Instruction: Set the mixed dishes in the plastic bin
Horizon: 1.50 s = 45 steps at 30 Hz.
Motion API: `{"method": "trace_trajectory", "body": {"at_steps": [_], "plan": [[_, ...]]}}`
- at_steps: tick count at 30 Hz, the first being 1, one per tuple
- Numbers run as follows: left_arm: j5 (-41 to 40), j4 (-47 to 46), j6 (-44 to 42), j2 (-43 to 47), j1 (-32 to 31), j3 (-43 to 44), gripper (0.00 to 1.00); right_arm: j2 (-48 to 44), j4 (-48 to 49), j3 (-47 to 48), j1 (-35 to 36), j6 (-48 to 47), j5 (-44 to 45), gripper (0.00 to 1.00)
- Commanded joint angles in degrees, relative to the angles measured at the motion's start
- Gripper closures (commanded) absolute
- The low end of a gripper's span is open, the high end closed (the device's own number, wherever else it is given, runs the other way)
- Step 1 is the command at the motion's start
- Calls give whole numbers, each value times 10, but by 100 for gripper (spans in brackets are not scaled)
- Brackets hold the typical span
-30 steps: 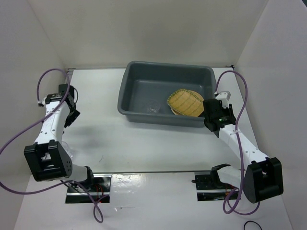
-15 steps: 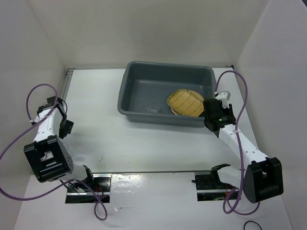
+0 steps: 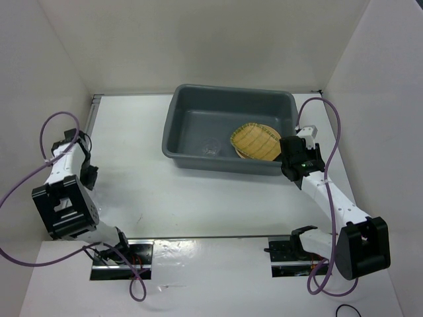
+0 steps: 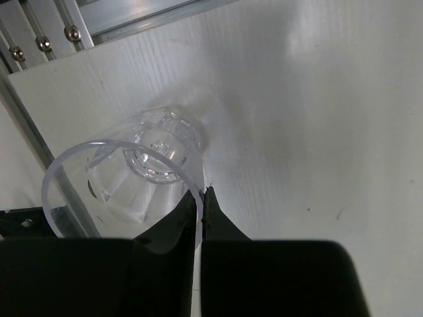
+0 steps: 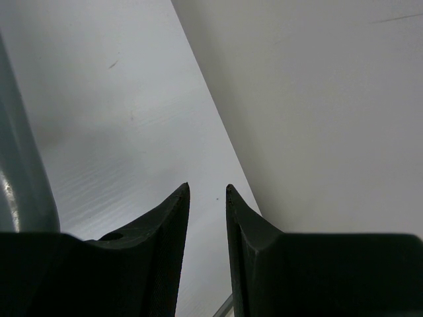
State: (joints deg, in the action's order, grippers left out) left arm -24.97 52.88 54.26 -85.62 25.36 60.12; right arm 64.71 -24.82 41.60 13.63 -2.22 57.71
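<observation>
Left wrist view shows the left tool (image 4: pixel 200 208) pinching the rim of a clear cup (image 4: pixel 135 181) for carrying to the grey bin (image 3: pixel 228 129); right tool (image 5: pixel 207 198) is slightly open, empty.

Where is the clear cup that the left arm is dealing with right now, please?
The clear cup is in the left wrist view, its rim pinched by the left tool above the white table, near the metal rail at the table's far-left edge.

White table (image 3: pixel 198 198), 3 white walls (image 3: pixel 198 39).
</observation>
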Motion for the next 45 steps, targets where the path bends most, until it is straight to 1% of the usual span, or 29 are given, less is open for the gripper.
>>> {"method": "trace_trajectory", "body": {"at_steps": [1, 3, 4, 7, 8, 9, 11, 12, 14, 15, 17, 19, 21, 22, 24, 25, 26, 27, 28, 29, 30, 31, 32, 33, 34, 36, 37, 40, 45], "plan": [[-8, 10, -11, -1, 3, 77, 100, -3, 24, -5, 4, 5, 8, 66], [-8, 23, -11, 15, 3, 127, 100, -3, 24, -5, 4, 5, 8, 66], [13, 23, -11, 22, -3, 182, 100, -3, 24, -5, 4, 5, 8, 66], [61, -13, 4, 46, -31, 260, 100, -3, 24, -5, 4, 5, 8, 66], [103, -32, 4, 52, -41, 265, 100, -3, 24, -5, 4, 5, 8, 66], [125, -94, 10, 76, -50, 260, 100, 3, 24, -5, 4, 5, 8, 66], [191, -184, 28, 136, -74, 195, 100, 9, 24, -5, 4, 5, 3, 66], [214, -273, 36, 151, -81, 172, 100, 9, 24, -5, 4, 5, 3, 66], [261, -312, 36, 139, -103, 158, 100, 9, 24, -5, 4, 5, 3, 66], [272, -312, 17, 122, -114, 191, 100, 9, 24, -5, 4, 5, 3, 66], [288, -342, -51, 93, -162, 216, 100, 9, 24, -5, 4, 5, 3, 66], [288, -386, -76, 84, -192, 234, 100, 9, 24, -5, 4, 5, 3, 66], [295, -366, -124, 36, -233, 273, 100, 9, 24, -5, 4, 5, 3, 66], [295, -343, -147, -19, -251, 346, 100, 9, 24, -5, 4, 5, 3, 66], [269, -251, -221, -86, -311, 440, 100, 14, 24, -5, 4, 5, 3, 66], [255, -215, -244, -156, -334, 492, 100, 14, 24, -5, 4, 5, 3, 66], [239, -150, -267, -189, -381, 600, 100, 14, 24, -5, 4, 5, 3, 66], [206, -123, -310, -222, -405, 653, 100, 14, 24, -5, 4, 5, 3, 66], [187, -96, -330, -290, -428, 707, 100, 14, 24, -5, 4, 5, 3, 66], [166, -36, -348, -328, -470, 763, 100, 14, 24, -5, 4, 5, 3, 66], [129, 2, -375, -408, -488, 905, 100, 14, 24, -5, 4, 5, 3, 66], [135, 21, -367, -416, -502, 919, 100, 14, 24, -5, 4, 5, 3, 67], [153, -1, -359, -416, -502, 900, 100, 14, 24, -5, 4, -1, 3, 67], [167, 4, -365, -451, -508, 920, 100, 14, 24, -10, 4, -1, 3, 67], [150, 21, -372, -474, -518, 948, 100, 14, 24, -10, 4, -1, -7, 67], [143, 30, -372, -493, -539, 924, 100, 14, 24, -10, 4, -1, -7, 67], [112, 30, -378, -502, -550, 914, 100, 14, 24, -10, 4, -1, -7, 67], [87, 35, -378, -533, -569, 894, 100, 14, 24, -10, 4, -1, -7, 67], [99, 30, -378, -566, -583, 888, 100, 14, 24, -10, 4, -1, -7, 67]]}}
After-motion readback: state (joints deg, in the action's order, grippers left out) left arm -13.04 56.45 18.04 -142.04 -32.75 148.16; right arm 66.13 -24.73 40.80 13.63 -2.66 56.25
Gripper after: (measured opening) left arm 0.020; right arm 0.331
